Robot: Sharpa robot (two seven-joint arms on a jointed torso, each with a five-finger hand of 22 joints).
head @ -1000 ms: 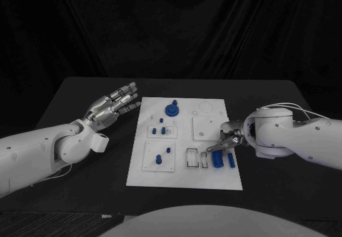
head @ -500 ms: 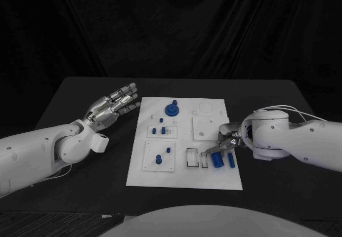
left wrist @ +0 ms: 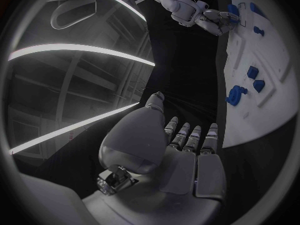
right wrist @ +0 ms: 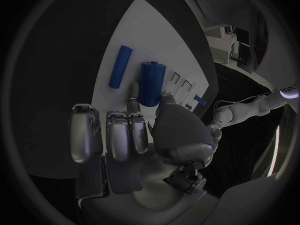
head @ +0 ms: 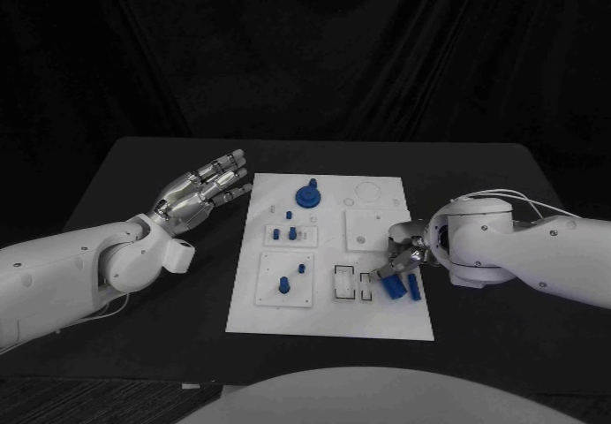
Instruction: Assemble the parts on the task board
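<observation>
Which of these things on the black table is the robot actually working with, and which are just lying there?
In use:
task board
thick blue cylinder, pinched in the right hand

Not in use right now:
thin blue cylinder beside the thick one
left hand, fingers spread, off the board
blue knobbed part
small blue pegs

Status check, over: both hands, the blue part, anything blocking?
Left hand open, hovering beside the task board. Right hand pinching the thick blue cylinder at the board's right edge. Thin blue cylinder lies alongside; nothing blocking.
</observation>
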